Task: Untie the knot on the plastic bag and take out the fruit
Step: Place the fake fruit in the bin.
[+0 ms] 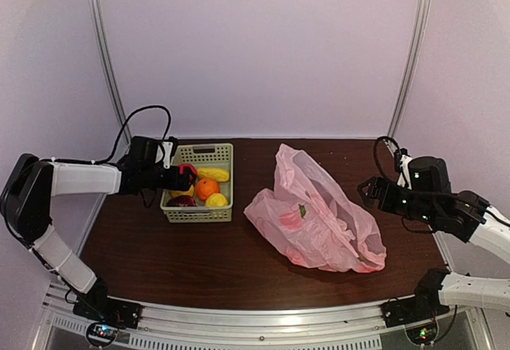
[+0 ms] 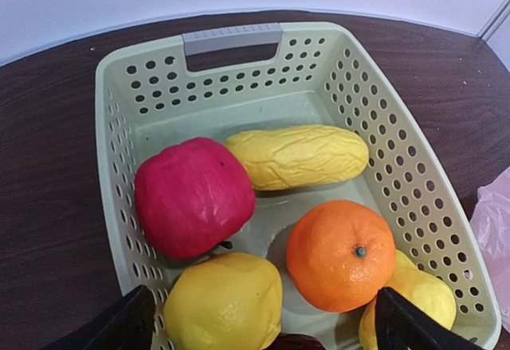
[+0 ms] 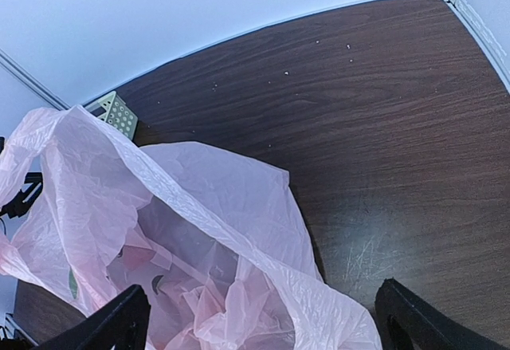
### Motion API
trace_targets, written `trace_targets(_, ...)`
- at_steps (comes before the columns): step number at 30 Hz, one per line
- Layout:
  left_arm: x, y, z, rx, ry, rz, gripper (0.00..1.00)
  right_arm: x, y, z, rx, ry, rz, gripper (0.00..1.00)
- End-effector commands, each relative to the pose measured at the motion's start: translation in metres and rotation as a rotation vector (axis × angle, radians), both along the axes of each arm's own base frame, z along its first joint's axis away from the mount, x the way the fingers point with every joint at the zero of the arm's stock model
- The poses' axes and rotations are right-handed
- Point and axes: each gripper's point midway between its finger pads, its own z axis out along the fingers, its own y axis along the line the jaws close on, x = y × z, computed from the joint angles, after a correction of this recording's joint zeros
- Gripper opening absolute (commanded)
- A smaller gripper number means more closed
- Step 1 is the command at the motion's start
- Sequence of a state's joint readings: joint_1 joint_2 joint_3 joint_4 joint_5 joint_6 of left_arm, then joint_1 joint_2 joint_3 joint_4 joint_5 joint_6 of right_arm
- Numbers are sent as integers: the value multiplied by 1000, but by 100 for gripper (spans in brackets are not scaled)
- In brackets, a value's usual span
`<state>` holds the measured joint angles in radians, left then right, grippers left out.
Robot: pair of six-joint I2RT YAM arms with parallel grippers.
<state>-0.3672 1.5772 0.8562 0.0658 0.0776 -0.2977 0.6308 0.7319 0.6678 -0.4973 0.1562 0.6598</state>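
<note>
Fruit (image 1: 199, 186) lies inside the pale green slotted basket (image 2: 239, 39) at the far left of the desk (image 1: 199, 262). A red piece (image 2: 194, 197) touches an elongated yellow piece (image 2: 299, 155). An orange piece (image 2: 341, 254) sits nearer, beside a round yellow piece (image 2: 225, 302). The plastic bag (image 1: 315, 214), pink and crumpled, rests right of centre with its mouth gaping, apart from the basket. The left end effector (image 1: 182, 176) hangs over the basket, fingers spread, holding nothing. The right end effector (image 1: 369, 191) hovers by the bag's right side, fingers spread, empty.

Pink plastic bag (image 1: 319, 214) open, crumpled; fruit (image 2: 340, 254) piled in basket (image 2: 109, 151).
</note>
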Motion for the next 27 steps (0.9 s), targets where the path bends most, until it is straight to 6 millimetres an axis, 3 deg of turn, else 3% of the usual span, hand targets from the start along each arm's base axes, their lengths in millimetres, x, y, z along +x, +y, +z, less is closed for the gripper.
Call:
trace_targets(1, -1, 10, 31, -10, -47, 46, 98, 2, -2, -4, -22, 0, 3, 100)
trace_targets(6, -12, 22, 55, -9, -63, 81, 98, 10, -8, -11, -72, 17, 4, 100)
trace_targets(12, -27, 69, 85, -73, -53, 180, 98, 21, -28, -15, -124, 30, -20, 100)
trace_targets(21, -64, 146, 117, -183, -53, 290, 98, 28, -81, -9, -181, 22, -122, 100)
trace_targets(27, -90, 162, 146, -63, -170, 317, 98, 25, -106, 12, -191, -62, -199, 100)
